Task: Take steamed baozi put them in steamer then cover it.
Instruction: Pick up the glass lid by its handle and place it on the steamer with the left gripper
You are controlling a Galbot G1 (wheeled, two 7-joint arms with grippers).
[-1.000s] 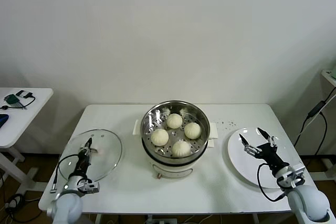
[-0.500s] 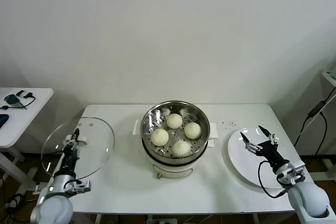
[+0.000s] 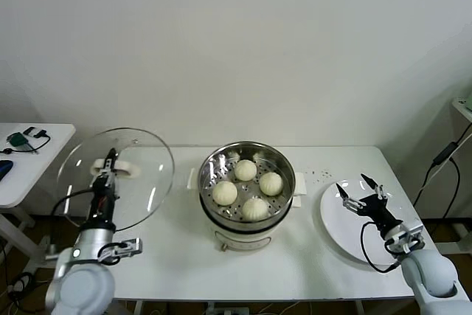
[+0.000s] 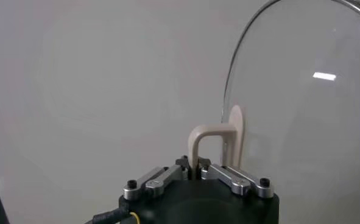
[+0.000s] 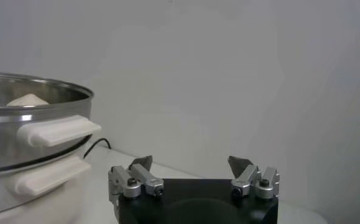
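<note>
Lid up in the air, buns already sitting in the pot

Left gripper (image 3: pixel 110 161) was pinched tight on the cream loop handle (image 4: pixel 211 141) of the round clear glass lid (image 3: pixel 116 178), holding it tilted on edge above the white table's (image 3: pixel 177 245) left side, well apart from the round shiny stainless-steel steamer (image 3: pixel 247 191) at the middle. Four small cream-white steamed baozi (image 3: pixel 248 188) sat on its perforated tray. Right gripper (image 3: pixel 361 193) hung over the flat white round plate (image 3: pixel 341 228) with its fingers (image 5: pixel 141 165) spread wide, gripping nothing. Couldn't make out any brand or writing anywhere.
</note>
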